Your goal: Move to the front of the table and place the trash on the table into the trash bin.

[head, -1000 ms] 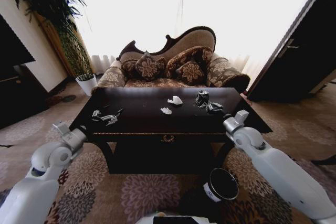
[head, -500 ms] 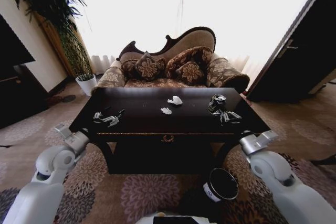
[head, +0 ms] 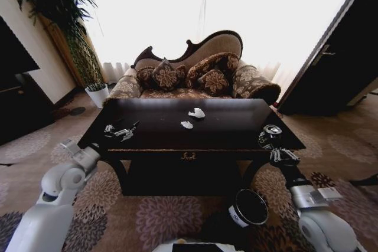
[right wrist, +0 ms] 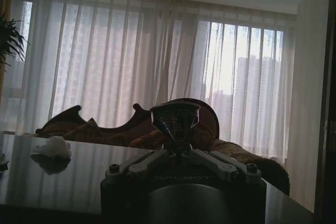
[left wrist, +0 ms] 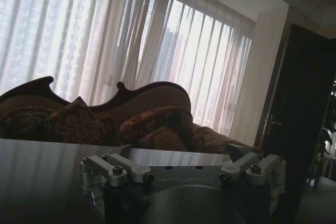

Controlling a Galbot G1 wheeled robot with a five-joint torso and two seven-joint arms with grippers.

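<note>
Currently the right gripper was at the table's front right corner, fingers clamped on the dark crushed can, which was held upright just above the tabletop edge. Right wrist view confirmed it: can pinched between the closed fingers, its rim up.

Left gripper sat over the left end of the table, low to the surface. Fingers spread apart in the left wrist view, nothing between them. Looked idle.

Trash bin stood on the carpet in front of the table, below and slightly left of the held can, well apart from it. Opening faced up; nothing could be made out inside.

Progress, judged from this: robot was already at the table front, one piece picked but not yet dropped. Two white crumpled paper bits remained mid-table, one of them also visible in the right wrist view. Bottle and carton could not be made out. So roughly early-to-mid task: can needed to go down into the bin, paper left after that.
</note>
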